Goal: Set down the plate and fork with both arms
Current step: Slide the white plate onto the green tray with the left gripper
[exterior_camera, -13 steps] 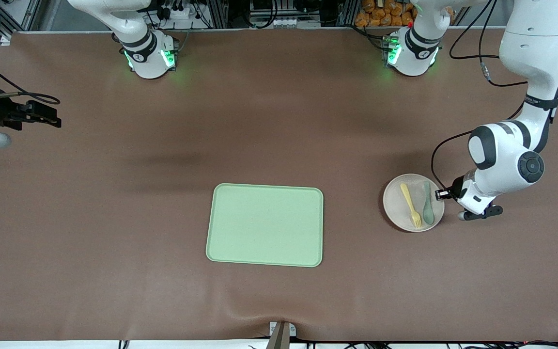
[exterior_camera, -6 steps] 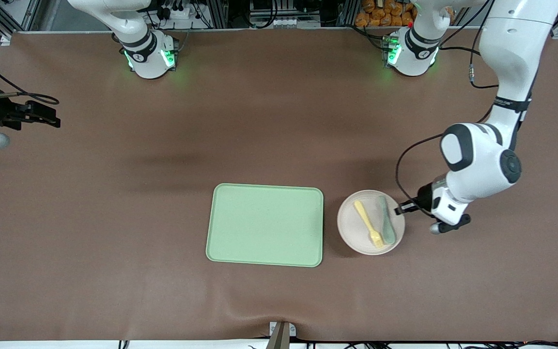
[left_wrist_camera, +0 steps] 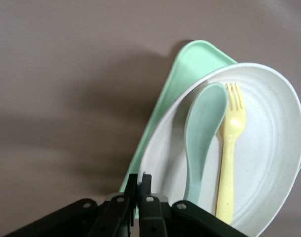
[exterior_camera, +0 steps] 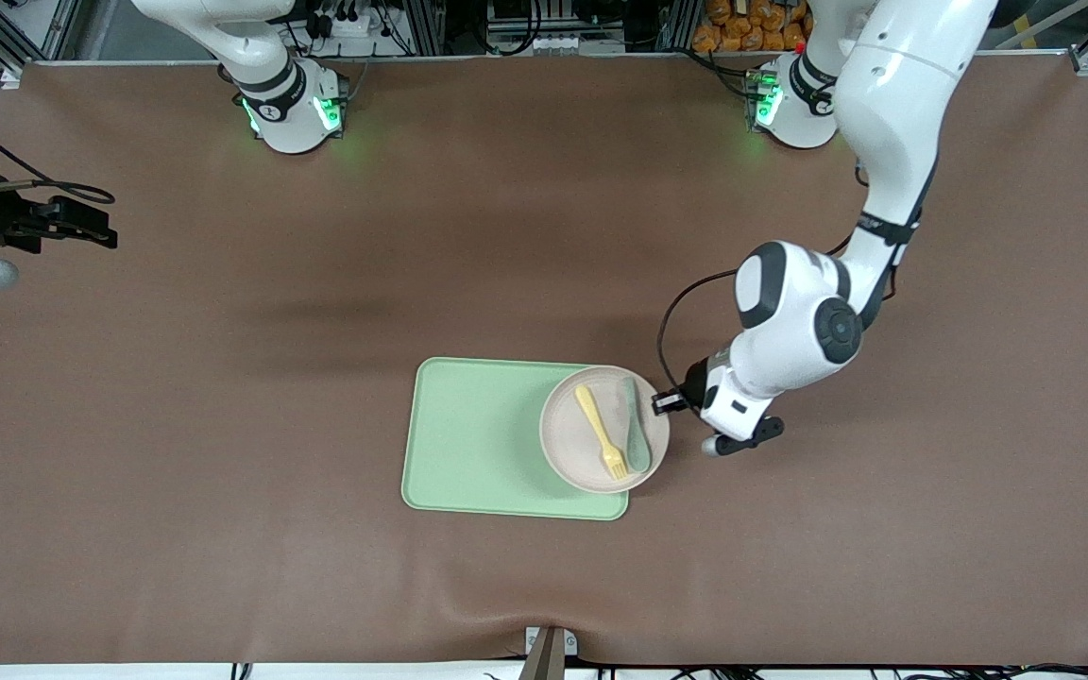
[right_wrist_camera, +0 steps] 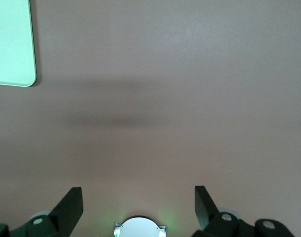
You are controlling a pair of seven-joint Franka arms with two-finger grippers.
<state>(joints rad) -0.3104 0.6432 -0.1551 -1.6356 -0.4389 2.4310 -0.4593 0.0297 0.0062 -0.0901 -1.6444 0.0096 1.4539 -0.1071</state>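
The pale speckled plate [exterior_camera: 568, 439] hangs over the light-green tray's [exterior_camera: 478, 439] end toward the left arm, overlapping its edge. On it lie the yellow fork [exterior_camera: 599, 432] and a grey-green spoon [exterior_camera: 636, 430], side by side. My left gripper [exterior_camera: 665, 400] is shut on the plate's rim. The left wrist view shows its fingers [left_wrist_camera: 146, 181] pinching the rim of the plate [left_wrist_camera: 274, 133], with the fork [left_wrist_camera: 228, 148] and spoon [left_wrist_camera: 202, 133] on it. My right gripper [exterior_camera: 95, 232] waits open over the table's edge at the right arm's end; its open fingers [right_wrist_camera: 71, 206] show in the right wrist view.
A corner of the tray [right_wrist_camera: 12, 44] shows in the right wrist view over bare brown mat. The right arm's green-lit base [exterior_camera: 291, 111] and the left arm's base [exterior_camera: 790, 104] stand along the table's edge farthest from the front camera.
My left gripper has carried the plate, with fork and spoon on it, from the table near the left arm's end to over the tray's edge. The right arm has not moved.
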